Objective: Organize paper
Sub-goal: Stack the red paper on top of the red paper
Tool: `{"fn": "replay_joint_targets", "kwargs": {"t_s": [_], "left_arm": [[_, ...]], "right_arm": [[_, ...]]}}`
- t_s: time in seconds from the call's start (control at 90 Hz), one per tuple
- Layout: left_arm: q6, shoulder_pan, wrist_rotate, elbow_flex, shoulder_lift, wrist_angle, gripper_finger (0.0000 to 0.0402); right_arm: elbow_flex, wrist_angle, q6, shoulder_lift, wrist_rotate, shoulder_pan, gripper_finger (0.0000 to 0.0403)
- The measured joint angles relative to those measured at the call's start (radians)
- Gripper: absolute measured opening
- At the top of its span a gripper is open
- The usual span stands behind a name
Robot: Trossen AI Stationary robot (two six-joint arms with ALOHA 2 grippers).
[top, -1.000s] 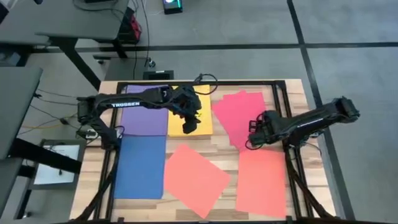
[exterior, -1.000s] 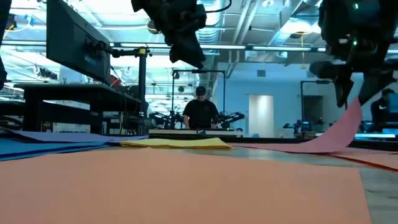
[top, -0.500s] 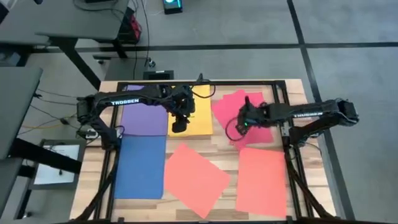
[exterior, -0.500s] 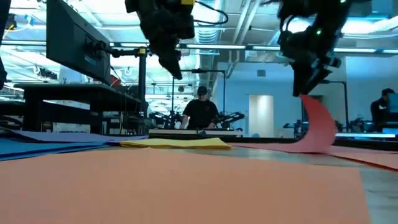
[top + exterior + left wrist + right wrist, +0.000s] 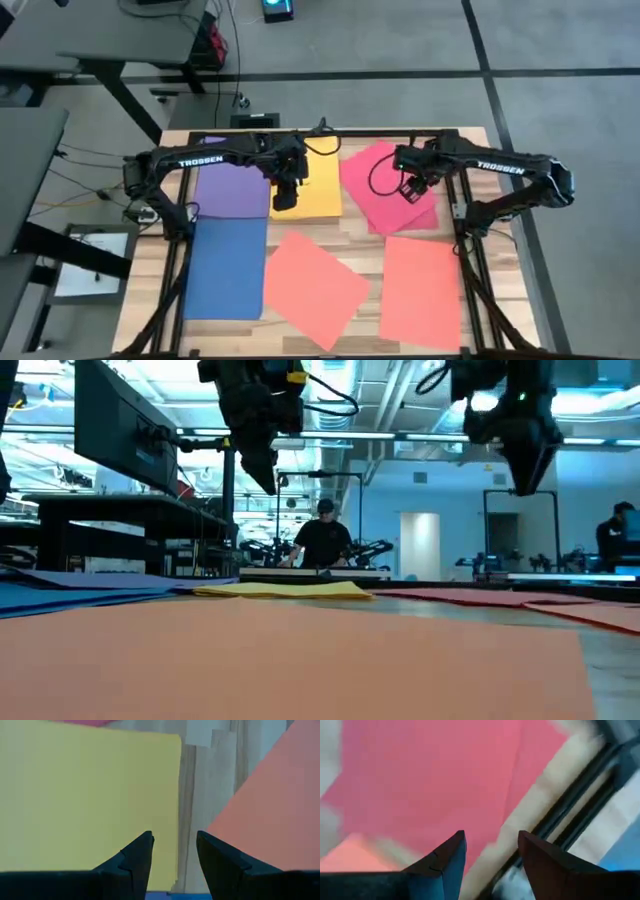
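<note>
- The table (image 5: 365,222) is a light wood top with paper spread all over it, nothing stacked into one pile yet, so I'd say this is mid-sort, between grabs.
- Biggest patches: blue sheet (image 5: 226,266) at the front left, two orange-coral ones, a skewed orange sheet (image 5: 315,285) in the front middle and a straight orange sheet (image 5: 419,290) at front right.
- Further back: purple sheet (image 5: 234,185) with the yellow sheet (image 5: 318,187) just beside it, both squared up. The red-pink sheets (image 5: 385,190) look like two lying overlapped and out of line.
- Right gripper (image 5: 412,186) hovers above the red-pink sheets, fingers spread apart and holding nothing; its wrist view shows pink paper flat under it.
- Left gripper (image 5: 285,196) hangs over the yellow sheet's front edge, near its left corner, jaws apart too, empty; its wrist view shows the yellow sheet's edge right under the fingers (image 5: 134,859).
- Next move, my guess: someone has to pinch a thin flat edge. That needs coming down low at a sheet's border; the loose red-pink overlap or the crooked orange sheet seem like the obvious candidates.
</note>
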Motion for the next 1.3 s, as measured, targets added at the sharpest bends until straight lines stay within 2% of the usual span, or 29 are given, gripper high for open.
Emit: {"fn": "replay_joint_targets", "kwargs": {"t_s": [0.067, 0.167, 0.278, 0.344, 0.444, 0.567, 0.667, 0.867, 1.189, 1.3], "left_arm": [[-0.007, 0.0, 0.0, 0.0, 0.0, -0.004, 0.0138], [-0.012, 0.0, 0.0, 0.0, 0.0, 0.001, 0.0138], [-0.049, 0.0, 0.01, 0.0, 0.0, -0.008, 0.0138], [-0.073, 0.0, 0.048, 0.0, -0.009, -0.017, 0.0138], [-0.11, -0.01, 0.078, 0.0, -0.024, -0.021, 0.0138], [-0.14, -0.029, 0.08, 0.0, -0.032, -0.039, 0.0138], [-0.155, -0.046, 0.081, 0.0, -0.039, -0.055, 0.0138], [-0.182, -0.068, 0.08, 0.0, -0.037, -0.052, 0.0138], [-0.223, -0.078, 0.08, 0.0, -0.037, -0.05, 0.0138], [-0.222, -0.078, 0.079, 0.0, -0.037, -0.04, 0.0138]], "right_arm": [[0.0, 0.119, -0.076, -0.003, -0.016, 0.016, 0.0171], [-0.033, 0.443, -0.239, 0.022, -0.027, 0.03, 0.0171], [-0.063, 0.75, -0.507, 0.128, -0.038, 0.026, 0.0171], [-0.065, 0.877, -0.679, 0.219, -0.081, 0.02, 0.0171], [-0.065, 1.004, -0.867, 0.356, -0.129, 0.01, 0.0171], [-0.062, 1.017, -0.959, 0.506, -0.136, -0.019, 0.0171], [-0.059, 1.009, -0.984, 0.575, -0.13, -0.048, 0.0171], [-0.053, 1.02, -0.977, 0.616, -0.134, -0.083, 0.0171], [-0.044, 0.829, -0.587, 0.591, -0.058, -0.158, 0.0171], [-0.04, 0.789, -0.54, 0.583, -0.055, -0.163, 0.0171]]}}
